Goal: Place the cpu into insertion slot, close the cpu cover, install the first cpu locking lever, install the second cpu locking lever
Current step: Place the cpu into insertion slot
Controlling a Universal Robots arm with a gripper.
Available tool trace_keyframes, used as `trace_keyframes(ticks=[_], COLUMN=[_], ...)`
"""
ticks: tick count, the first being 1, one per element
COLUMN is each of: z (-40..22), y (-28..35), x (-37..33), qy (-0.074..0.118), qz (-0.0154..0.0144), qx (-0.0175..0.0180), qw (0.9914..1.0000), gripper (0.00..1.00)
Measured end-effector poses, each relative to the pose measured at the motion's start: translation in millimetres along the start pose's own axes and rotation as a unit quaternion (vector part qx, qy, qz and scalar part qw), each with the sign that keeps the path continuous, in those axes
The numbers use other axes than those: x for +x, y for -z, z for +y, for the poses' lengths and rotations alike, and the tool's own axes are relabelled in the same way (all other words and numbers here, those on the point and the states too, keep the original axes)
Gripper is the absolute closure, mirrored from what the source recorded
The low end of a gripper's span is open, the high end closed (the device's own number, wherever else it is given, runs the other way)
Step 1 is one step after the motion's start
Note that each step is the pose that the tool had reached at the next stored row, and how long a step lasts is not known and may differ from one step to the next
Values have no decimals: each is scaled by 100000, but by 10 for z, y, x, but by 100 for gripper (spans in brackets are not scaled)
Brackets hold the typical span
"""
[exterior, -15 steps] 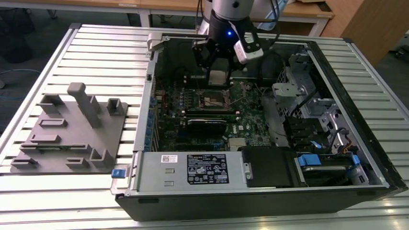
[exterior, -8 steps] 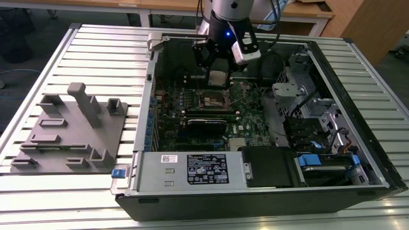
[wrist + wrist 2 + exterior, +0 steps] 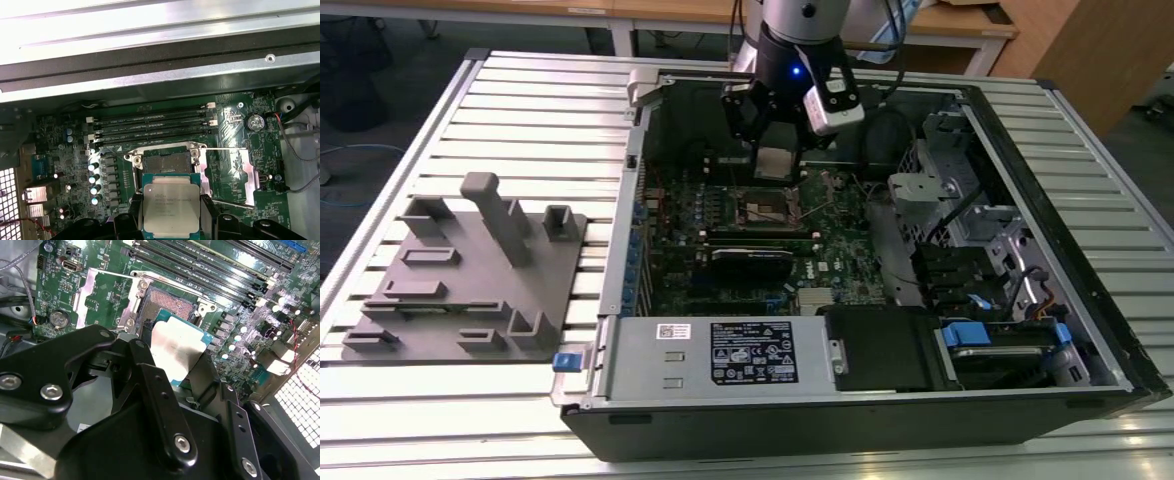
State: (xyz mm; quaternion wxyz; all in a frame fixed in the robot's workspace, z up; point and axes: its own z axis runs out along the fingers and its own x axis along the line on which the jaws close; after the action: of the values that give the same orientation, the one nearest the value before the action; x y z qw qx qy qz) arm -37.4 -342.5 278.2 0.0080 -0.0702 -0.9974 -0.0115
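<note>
Currently, over the open black metal computer case (image 3: pixel 854 430) and its green motherboard (image 3: pixel 854 250), the black gripper (image 3: pixel 170 216) is clenching the flat square silver-topped cpu (image 3: pixel 169 200) above the dark silver-rimmed insertion slot (image 3: pixel 166 162), not touching it. The thin silver cpu cover (image 3: pixel 254 180) is lying open. Seating, closing and both levers are still waiting.

Silver cpu (image 3: pixel 168 205) aloft, near uncovered insertion slot (image 3: pixel 167 161).

I see my arm (image 3: pixel 798 25) enter from twelve o'clock in the exterior view, wrist pointing down. The gripper (image 3: pixel 774 168) hangs below it, fingers (image 3: pixel 134 217) clamped on opposite edges of the cpu (image 3: pixel 171 209).
</note>
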Motion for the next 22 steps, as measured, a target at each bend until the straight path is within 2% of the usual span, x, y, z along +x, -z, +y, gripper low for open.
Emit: trace_keyframes(ticks=[3, 10, 22], z=[0, 0, 0], y=[-2, -8, -9], x=[0, 0, 0], qy=[-125, -1722, -1746], qz=[-2, -34, -37], qx=[0, -21, -32], qw=[100000, 99985, 99985], gripper=[46, 46, 46])
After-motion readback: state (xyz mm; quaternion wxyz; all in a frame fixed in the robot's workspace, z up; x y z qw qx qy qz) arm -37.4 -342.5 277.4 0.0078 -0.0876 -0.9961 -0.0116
